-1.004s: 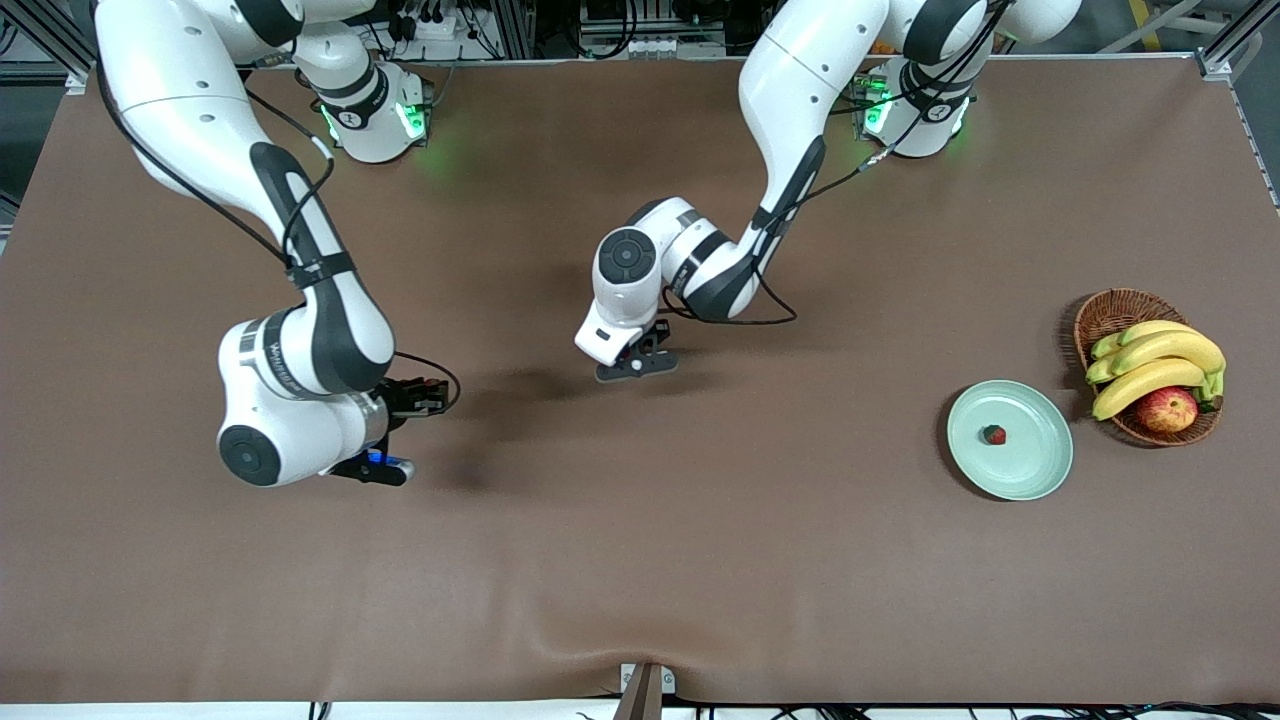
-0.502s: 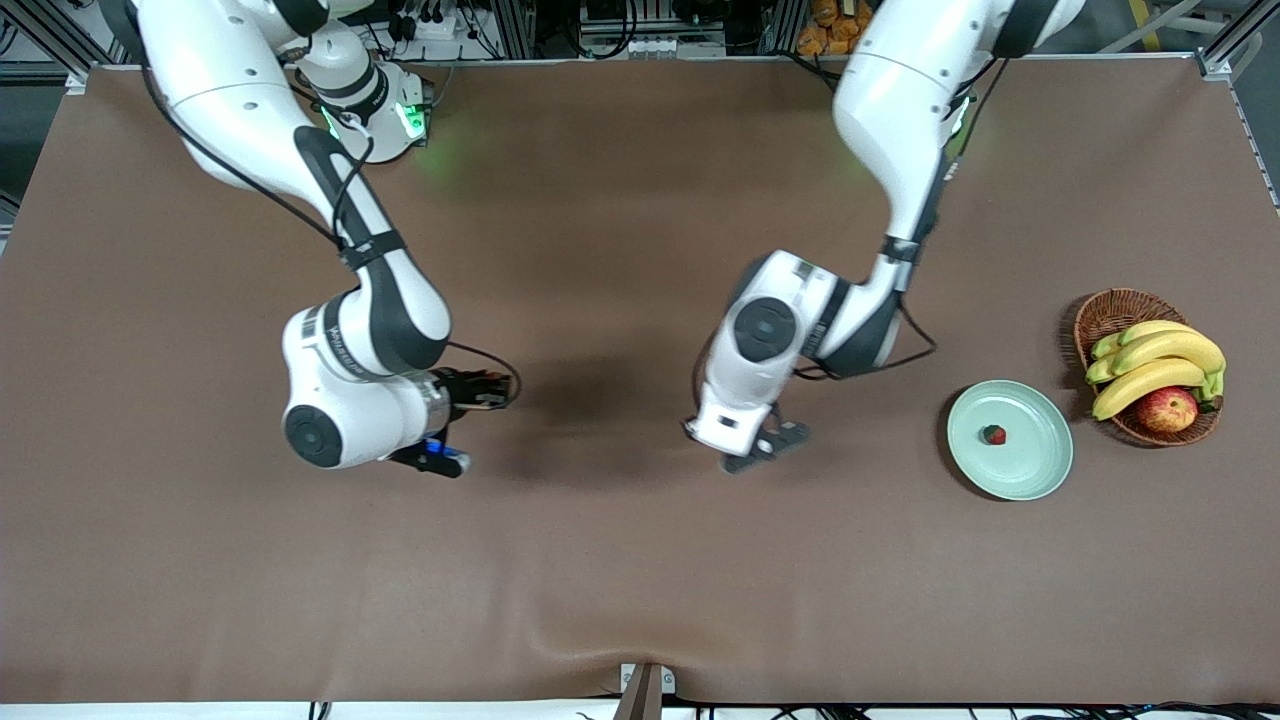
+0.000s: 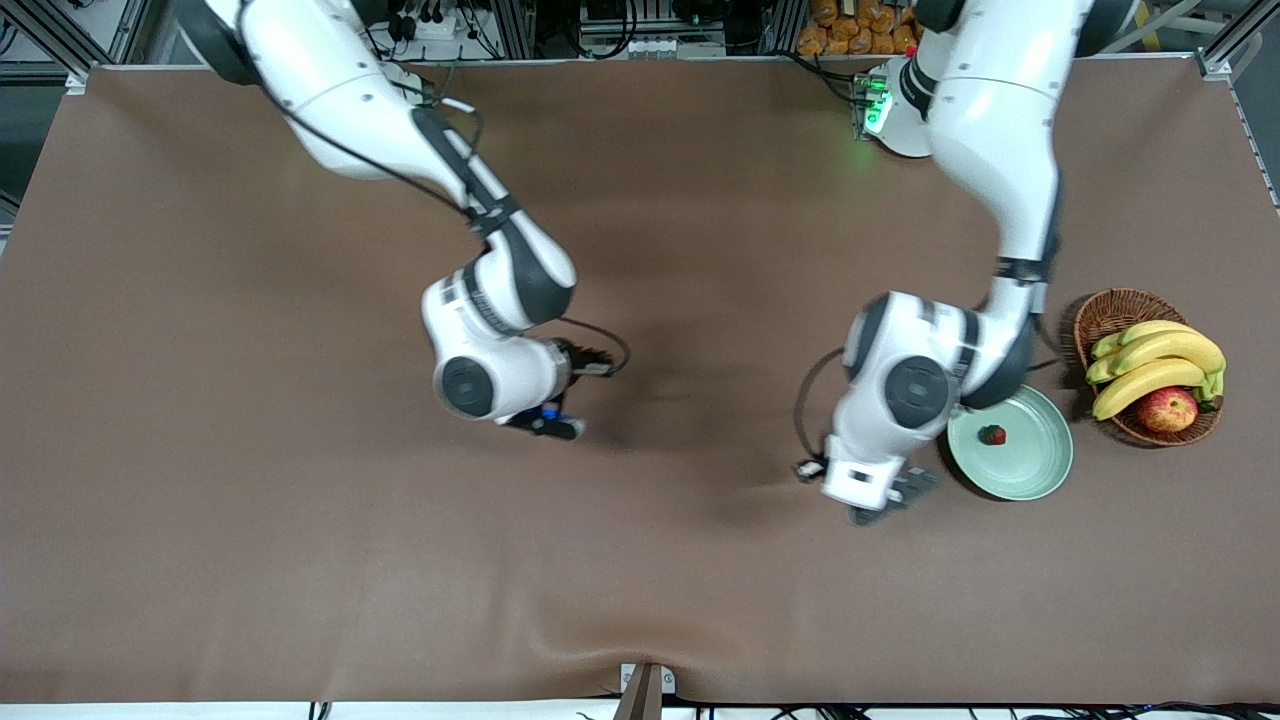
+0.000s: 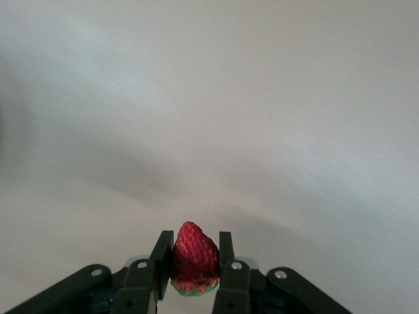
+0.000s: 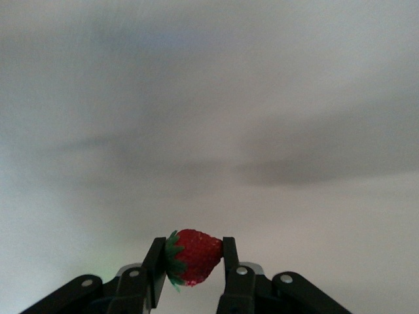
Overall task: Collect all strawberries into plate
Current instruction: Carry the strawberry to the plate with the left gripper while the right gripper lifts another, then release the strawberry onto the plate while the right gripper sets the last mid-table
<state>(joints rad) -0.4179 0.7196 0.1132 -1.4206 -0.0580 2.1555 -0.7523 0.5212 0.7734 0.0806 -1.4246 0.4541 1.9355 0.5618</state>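
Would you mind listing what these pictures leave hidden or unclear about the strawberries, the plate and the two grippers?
- Front view: the left gripper, over bare table beside the plate, hides its strawberry; only the left wrist view shows it.
- Front view: the right gripper, over mid-table, likewise hides its strawberry.
- Front view: the left arm's wrist covers part of the plate's rim.
- Both wrist views: the table is blurred, and the plate's berry is out of frame.

- I see the left gripper (image 3: 893, 497), clamping a strawberry (image 4: 194, 260), has travelled from mid-bench toward the left arm's end and now hangs just beside the plate (image 3: 1030, 468).
- The right gripper (image 3: 548, 421), clamping its own strawberry (image 5: 192, 256), has moved from the right arm's end to over mid-bench.
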